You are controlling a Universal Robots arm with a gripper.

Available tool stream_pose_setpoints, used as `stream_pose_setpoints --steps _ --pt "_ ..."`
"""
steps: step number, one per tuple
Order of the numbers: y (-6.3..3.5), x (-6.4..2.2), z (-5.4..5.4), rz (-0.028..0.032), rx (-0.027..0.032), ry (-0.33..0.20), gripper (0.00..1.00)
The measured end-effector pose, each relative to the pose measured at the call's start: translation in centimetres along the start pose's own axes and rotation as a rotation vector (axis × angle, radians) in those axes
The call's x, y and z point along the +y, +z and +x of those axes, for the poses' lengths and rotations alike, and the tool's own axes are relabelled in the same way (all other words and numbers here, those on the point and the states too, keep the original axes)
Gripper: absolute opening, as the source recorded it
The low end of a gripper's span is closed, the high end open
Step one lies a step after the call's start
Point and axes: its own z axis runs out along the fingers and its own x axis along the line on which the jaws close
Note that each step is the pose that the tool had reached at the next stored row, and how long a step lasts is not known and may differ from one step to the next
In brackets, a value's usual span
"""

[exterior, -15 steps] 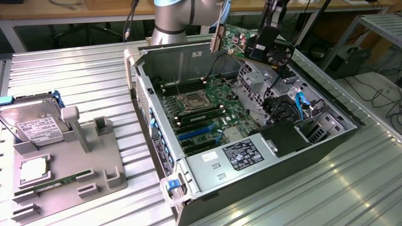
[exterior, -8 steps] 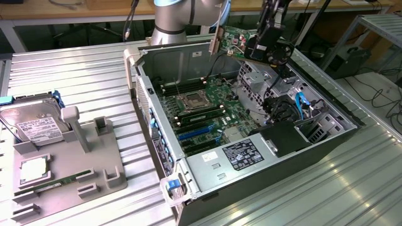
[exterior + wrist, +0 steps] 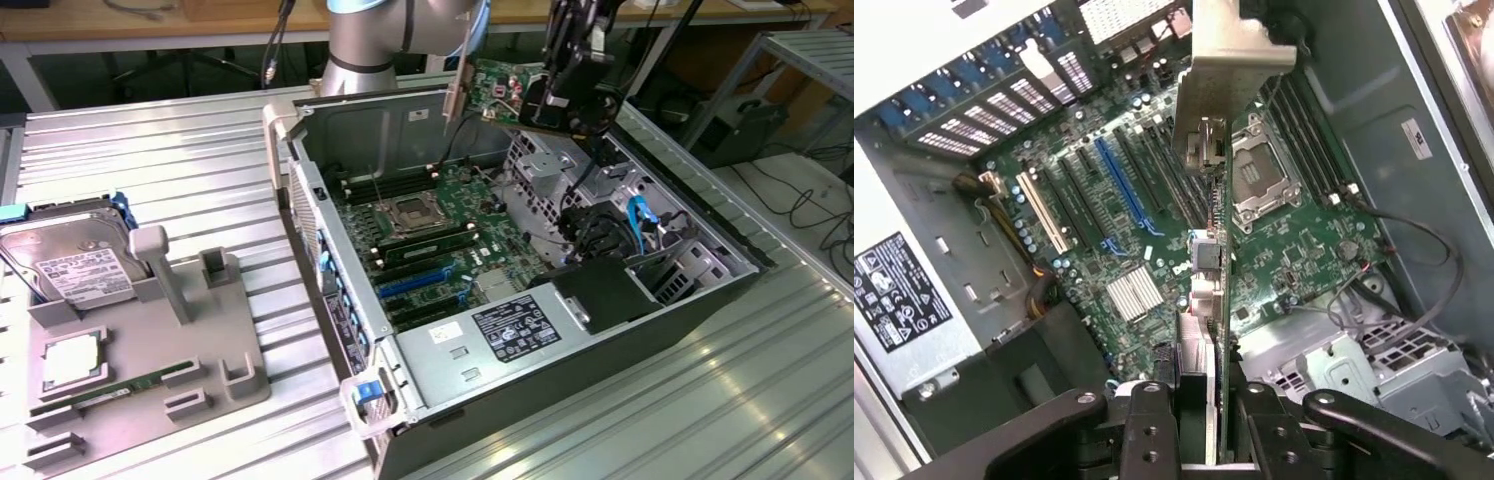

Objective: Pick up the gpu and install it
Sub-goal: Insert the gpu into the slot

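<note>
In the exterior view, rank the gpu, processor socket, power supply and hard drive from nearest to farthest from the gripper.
1. gpu: clamped in the gripper, above the open case.
2. processor socket: on the board inside the case, below the gripper.
3. power supply: labelled box at the case's near end.
4. hard drive: outside the case, far on the exterior view's left.

One arm (image 3: 367, 40), one end effector (image 3: 567, 105), one gpu (image 3: 501, 82). One open case (image 3: 374, 128) holds one motherboard (image 3: 447, 235) and one power supply (image 3: 514, 325). On the bench (image 3: 174, 140) sits one grey holder (image 3: 220, 340) with one hard drive (image 3: 67, 265), one processor (image 3: 74, 362) and one memory stick (image 3: 120, 390).
</note>
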Motion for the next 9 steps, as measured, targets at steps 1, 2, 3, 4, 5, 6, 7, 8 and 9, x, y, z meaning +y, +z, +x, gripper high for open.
stream_pose_setpoints --steps 1,2,3,4,5,6,7,8,9 --pt "0.0 0.0 0.0 -0.0001 0.0 -0.014 0.28" --pt "0.0 0.01 0.0 -0.0001 -0.0001 -0.026 0.28" --pt "0.0 0.01 0.0 -0.0002 -0.0002 -0.04 0.28" --pt "0.0 0.01 0.01 -0.0003 -0.0002 -0.054 0.28" --pt "0.0 0.01 0.01 -0.0003 -0.0002 -0.066 0.28" --pt "0.0 0.02 0.01 -0.0004 -0.0003 -0.084 0.28" --pt "0.0 0.02 0.01 -0.0005 -0.0003 -0.106 0.28" --pt "0.0 0.02 0.01 -0.0006 -0.0004 -0.121 0.28" --pt "0.0 0.03 0.01 -0.0007 -0.0005 -0.136 0.28"
